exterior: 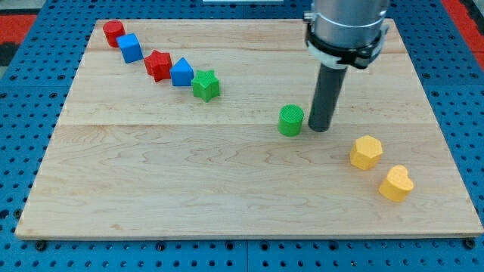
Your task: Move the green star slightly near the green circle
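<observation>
The green star [206, 85] lies on the wooden board at the upper middle-left, at the right end of a slanting row of blocks. The green circle [290, 120] stands near the board's middle, to the right of and below the star, well apart from it. My tip [320, 128] rests on the board just right of the green circle, very close to it, and far from the green star. The rod rises from it to the arm's grey housing at the view's top.
The slanting row from the upper left holds a red cylinder [113, 32], a blue cube [130, 47], a red star [158, 65] and a blue triangular block [181, 72]. A yellow hexagon [366, 152] and a yellow heart [396, 183] lie at the lower right.
</observation>
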